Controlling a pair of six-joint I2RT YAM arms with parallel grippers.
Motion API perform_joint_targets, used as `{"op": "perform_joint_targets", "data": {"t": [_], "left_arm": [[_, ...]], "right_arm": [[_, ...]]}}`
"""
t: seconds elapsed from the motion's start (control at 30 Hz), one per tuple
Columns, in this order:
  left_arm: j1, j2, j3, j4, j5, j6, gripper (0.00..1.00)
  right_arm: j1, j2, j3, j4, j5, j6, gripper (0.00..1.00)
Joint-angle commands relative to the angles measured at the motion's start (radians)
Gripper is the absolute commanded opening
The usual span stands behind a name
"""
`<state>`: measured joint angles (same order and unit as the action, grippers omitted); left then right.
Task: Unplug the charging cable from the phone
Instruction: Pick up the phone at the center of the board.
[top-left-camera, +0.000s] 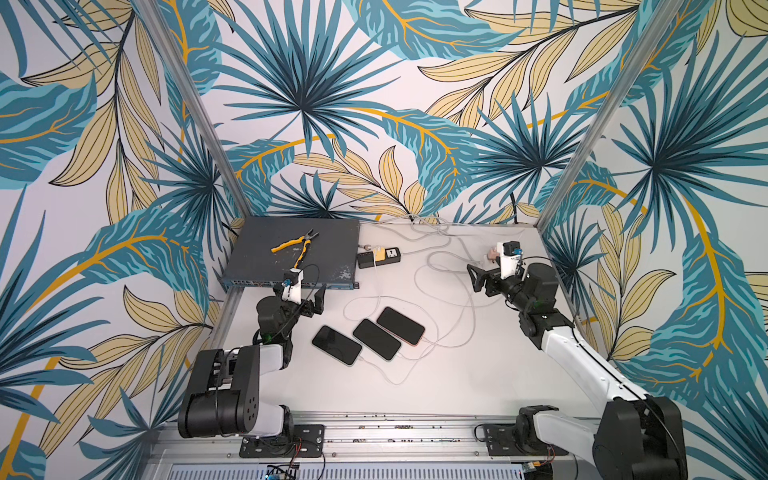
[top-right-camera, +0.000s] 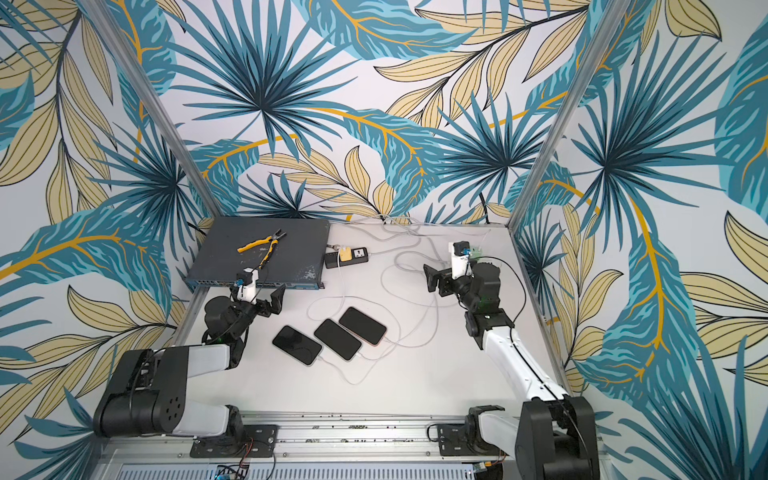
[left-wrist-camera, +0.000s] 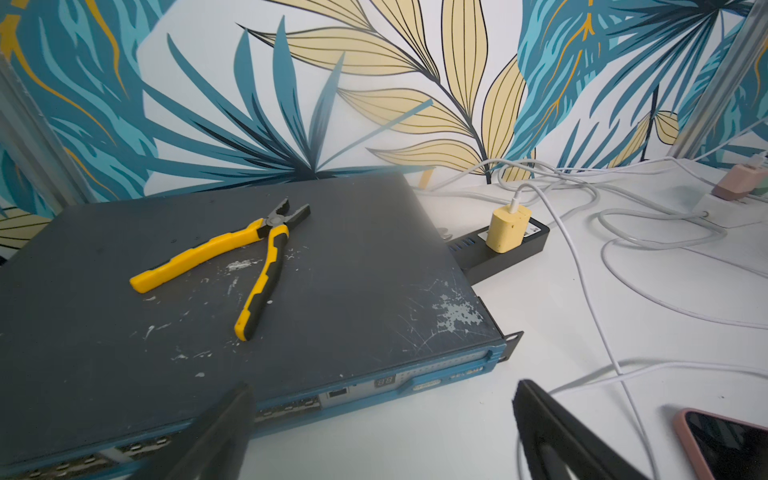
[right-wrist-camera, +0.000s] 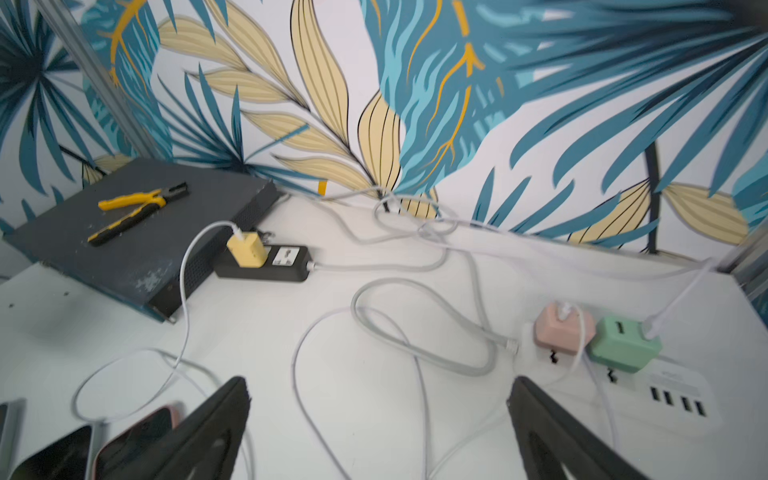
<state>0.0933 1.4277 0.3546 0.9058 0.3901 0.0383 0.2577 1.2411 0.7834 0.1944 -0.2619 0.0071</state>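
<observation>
White worktop (top-left-camera: 457, 386), three dark phones in a row between the two pincers. They sit closer to the left pincer (top-left-camera: 318, 299) than to the right pincer (top-left-camera: 480, 282), and on the base side of both. Order outward from the left pincer: black phone (top-left-camera: 336, 345), middle phone (top-left-camera: 377, 338), pink-cased phone (top-left-camera: 401, 326), each just beside the next. Charging cables (top-left-camera: 428, 341) look plugged into all three at the ends facing away from the left pincer. The plugs are too small to confirm seating.

Both pincers are spread wide and hold nothing, with no contact on a phone or cable. The left one hovers just in front of the grey network switch (top-left-camera: 291, 249). The right one hovers over loose cable loops, well apart from the phones.

Step in hand, as I read it: pre-approach — nothing unplugged yet. I can't tell which phone is the target.

Next move calls for:
- bringing one pincer down to pin a phone body flat
- narrowing the other onto the plug housing, not the cord
- pulling straight out along the phone's long axis — the phones are packed tight and the cords cross, so snagging a neighbour seems likely.
</observation>
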Motion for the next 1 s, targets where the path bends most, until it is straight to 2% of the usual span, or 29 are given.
{"op": "perform_joint_targets", "data": {"t": [0.0,0.27,0.47,0.73,0.83,0.97], "left_arm": [[0.006,-0.024,0.061,-0.153,0.067,0.018,1.0],[0.018,-0.043,0.201,-0.468,0.119,0.066,1.0],[0.019,-0.053,0.364,-0.811,0.179,0.144,1.0],[0.018,-0.058,0.544,-1.155,0.275,0.192,1.0],[0.017,-0.071,0.568,-1.228,0.297,0.19,1.0],[0.017,-0.104,0.545,-1.214,0.31,0.183,1.0]], "right_arm": [[0.072,0.091,0.122,-0.316,0.052,-0.019,1.0],[0.205,0.277,0.363,-0.602,0.157,-0.034,1.0],[0.298,0.344,0.455,-0.725,0.173,-0.069,1.0],[0.422,0.499,0.534,-0.853,0.218,-0.143,1.0],[0.462,0.547,0.544,-0.862,0.254,-0.149,1.0],[0.5,0.6,0.563,-0.867,0.263,-0.151,1.0]]}}
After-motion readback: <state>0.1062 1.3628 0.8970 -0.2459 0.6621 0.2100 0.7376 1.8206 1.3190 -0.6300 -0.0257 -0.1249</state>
